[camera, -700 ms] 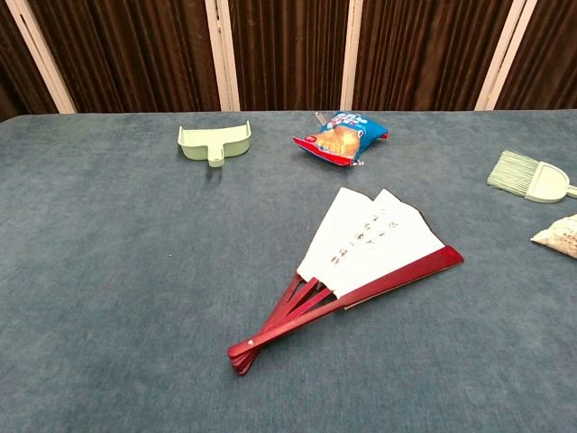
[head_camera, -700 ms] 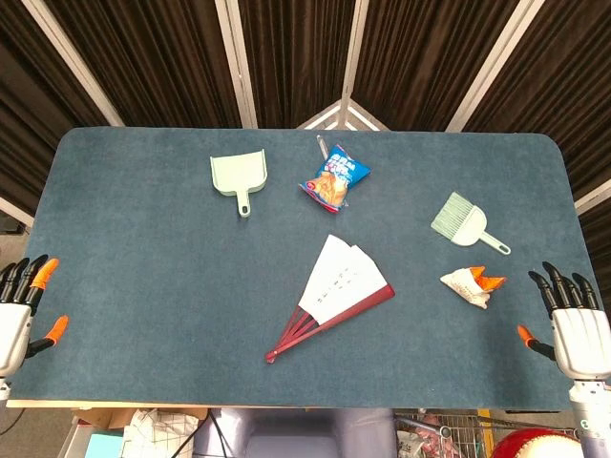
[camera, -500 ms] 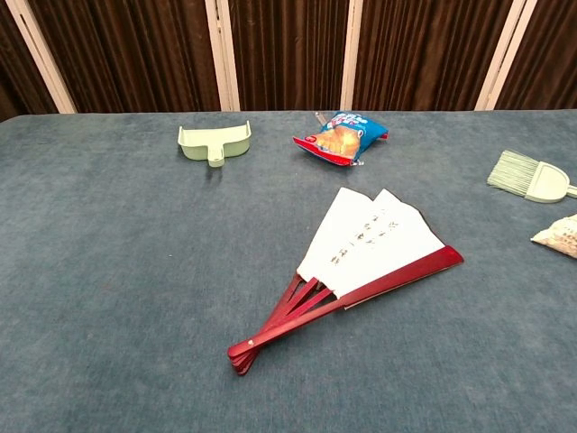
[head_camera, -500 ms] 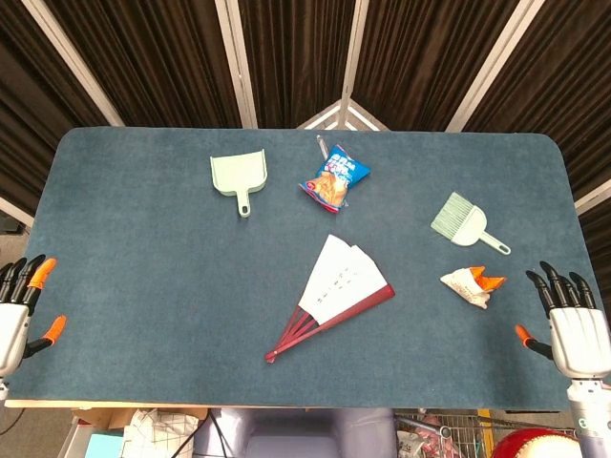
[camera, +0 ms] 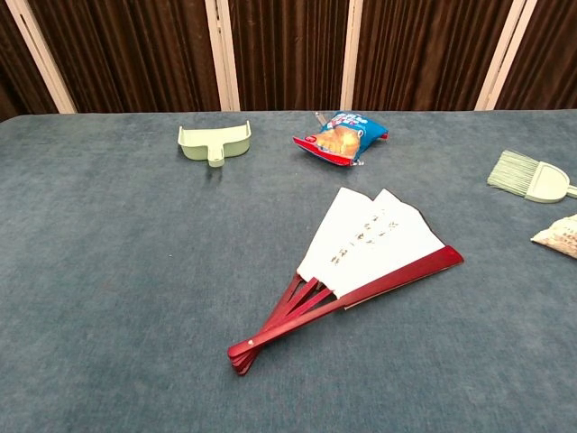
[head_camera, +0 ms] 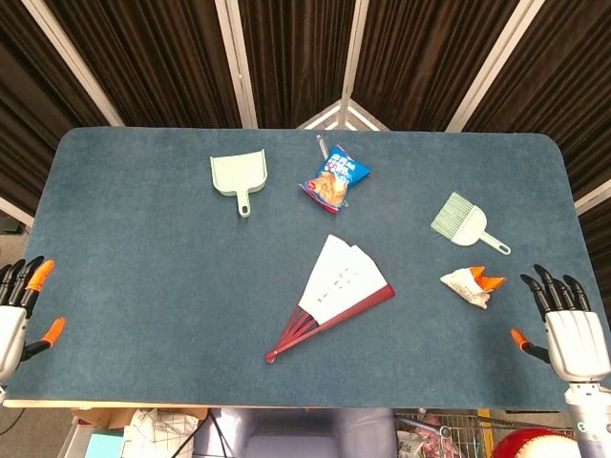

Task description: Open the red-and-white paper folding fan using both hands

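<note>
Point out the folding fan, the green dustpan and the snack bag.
folding fan (camera: 370, 236): chest view, on the white paper leaf.
green dustpan (head_camera: 239, 174): head view, on the middle of its flat pan.
snack bag (camera: 341, 137): chest view, on the printed front of the bag.

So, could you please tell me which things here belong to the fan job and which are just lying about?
Job: fan, left hand, right hand.
Lying about: dustpan, snack bag, brush, crumpled wrapper.
</note>
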`<state>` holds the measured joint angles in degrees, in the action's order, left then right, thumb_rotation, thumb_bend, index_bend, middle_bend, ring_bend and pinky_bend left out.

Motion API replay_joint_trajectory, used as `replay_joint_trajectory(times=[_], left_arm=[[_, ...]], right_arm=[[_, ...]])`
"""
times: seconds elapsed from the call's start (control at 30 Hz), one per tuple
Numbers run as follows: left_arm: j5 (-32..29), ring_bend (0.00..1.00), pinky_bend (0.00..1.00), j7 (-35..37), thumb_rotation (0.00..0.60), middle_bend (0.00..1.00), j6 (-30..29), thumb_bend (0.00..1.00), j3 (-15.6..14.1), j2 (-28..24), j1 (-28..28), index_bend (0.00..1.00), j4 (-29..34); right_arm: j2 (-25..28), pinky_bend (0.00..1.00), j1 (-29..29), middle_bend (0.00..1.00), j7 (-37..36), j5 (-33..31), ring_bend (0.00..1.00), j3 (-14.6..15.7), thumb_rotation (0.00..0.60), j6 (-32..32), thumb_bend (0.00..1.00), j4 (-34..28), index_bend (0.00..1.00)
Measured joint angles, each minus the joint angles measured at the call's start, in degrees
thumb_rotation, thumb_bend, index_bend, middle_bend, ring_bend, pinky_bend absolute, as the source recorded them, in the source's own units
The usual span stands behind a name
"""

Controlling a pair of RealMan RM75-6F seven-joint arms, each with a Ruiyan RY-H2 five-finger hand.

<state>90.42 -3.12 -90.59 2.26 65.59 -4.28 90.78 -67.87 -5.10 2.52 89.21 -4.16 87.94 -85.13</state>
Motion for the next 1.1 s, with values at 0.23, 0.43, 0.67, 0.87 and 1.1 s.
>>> replay_joint_trajectory(times=[0.23, 0.43, 0.67, 0.87, 1.1], left_arm=[[0.8, 0.00, 0.05, -0.2, 0.600, 0.03, -0.6, 0.42, -0.3, 0.1, 0.2, 0.06, 0.1], [0.2, 0.00, 0.05, -0.1, 0.600, 0.03, 0.2, 0.42, 0.0, 0.1, -0.2, 0.06, 0.2], [-0.3, 0.00, 0.05, 0.3, 0.600, 0.03, 0.8, 0.42, 0.3, 0.0, -0.4, 0.06, 0.2], [-0.7, 0.00, 0.05, 1.0, 0.600, 0.03, 0.7, 0.42, 0.4, -0.3, -0.4, 0.06, 0.1], [-1.0, 0.00, 0.05, 1.5, 0.600, 0.03, 1.1, 0.42, 0.6, -0.4, -0.5, 0.06, -0.1]], right_arm=[[0.3, 0.14, -0.3, 0.12, -2.5, 3.1, 0.20, 1.2, 0.600, 0.2, 0.19, -0.2, 0.24], [-0.5, 0.14, -1.7, 0.12, -3.6, 8.3, 0.20, 3.8, 0.600, -1.2, 0.19, -1.1, 0.29], [-5.8, 0.14, -3.2, 0.12, 2.6, 12.7, 0.20, 6.5, 0.600, -4.4, 0.19, -2.4, 0.33], [-12.5, 0.14, -4.6, 0.12, 8.2, 14.6, 0.20, 7.2, 0.600, -7.3, 0.19, -2.3, 0.36], [-18.5, 0.14, -5.9, 0.12, 12.5, 14.8, 0.20, 6.4, 0.600, -9.0, 0.19, -0.3, 0.38]])
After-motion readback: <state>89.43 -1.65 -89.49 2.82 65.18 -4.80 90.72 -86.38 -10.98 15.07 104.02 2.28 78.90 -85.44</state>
